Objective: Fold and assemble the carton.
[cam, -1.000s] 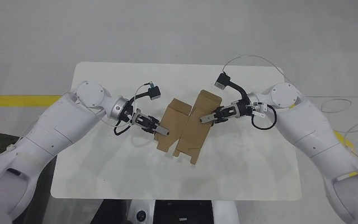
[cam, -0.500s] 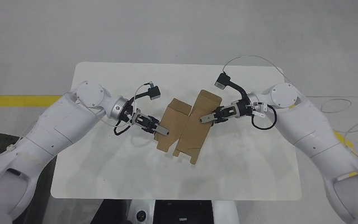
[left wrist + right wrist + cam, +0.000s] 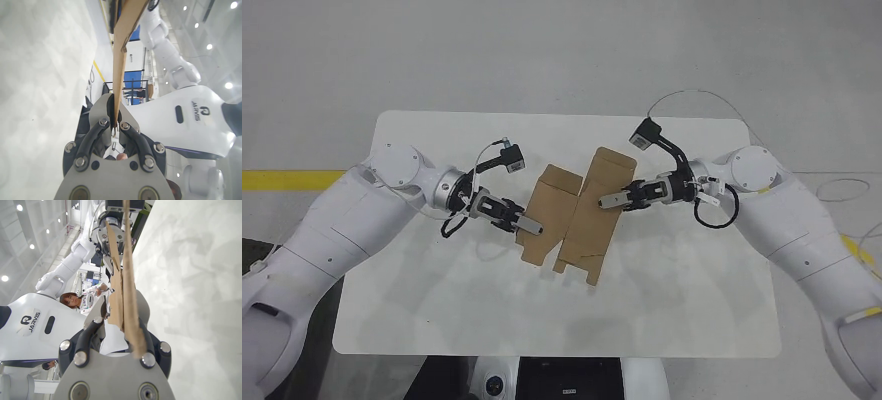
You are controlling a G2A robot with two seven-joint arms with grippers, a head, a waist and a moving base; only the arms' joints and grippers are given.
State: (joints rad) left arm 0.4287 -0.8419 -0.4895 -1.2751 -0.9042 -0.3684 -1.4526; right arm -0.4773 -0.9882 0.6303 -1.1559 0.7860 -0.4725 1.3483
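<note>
A flat brown carton (image 3: 577, 215) hangs over the middle of the white table (image 3: 442, 300), held between both arms. My left gripper (image 3: 532, 226) is shut on the carton's left edge; in the left wrist view the cardboard (image 3: 119, 72) runs edge-on out of the closed gripper (image 3: 114, 111). My right gripper (image 3: 607, 200) is slightly open around the opposite side, near the far right panel. In the right wrist view the carton (image 3: 128, 285) sits between the two fingers of that gripper (image 3: 121, 311), with the left gripper (image 3: 111, 247) visible at its far end.
The tabletop around the carton is bare white surface, with open room on every side out to the table's edges. A cable (image 3: 697, 100) loops above the right arm.
Both arms have risen slightly, and the carton has moved with them. The right wrist has turned a little. The left grip is unchanged; the right gripper has opened a little.
</note>
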